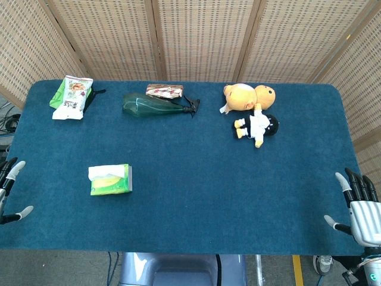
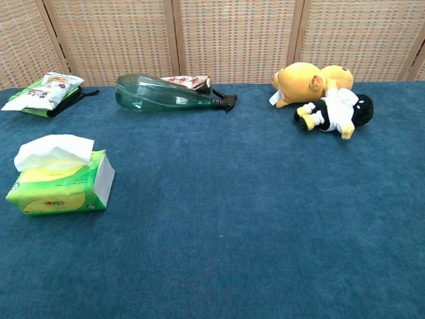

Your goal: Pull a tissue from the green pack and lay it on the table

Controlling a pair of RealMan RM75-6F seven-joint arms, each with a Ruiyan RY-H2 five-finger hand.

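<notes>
The green tissue pack [image 1: 111, 182] [image 2: 63, 188] lies on the blue table at the front left, with a white tissue [image 1: 106, 171] [image 2: 53, 149] sticking up out of its top. My left hand [image 1: 9, 190] hangs at the table's left edge, fingers apart and holding nothing, well left of the pack. At the right edge my right hand [image 1: 360, 205] stands with its fingers spread, empty. Neither hand shows in the chest view.
Along the far side lie a green and white snack bag [image 1: 72, 96] [image 2: 43, 91], a green spray bottle [image 1: 155, 105] [image 2: 166, 94] on its side with a patterned packet [image 1: 165, 90] behind it, and two plush toys [image 1: 253, 110] [image 2: 325, 93]. The blue table cloth [image 1: 202, 190] spreads across the middle.
</notes>
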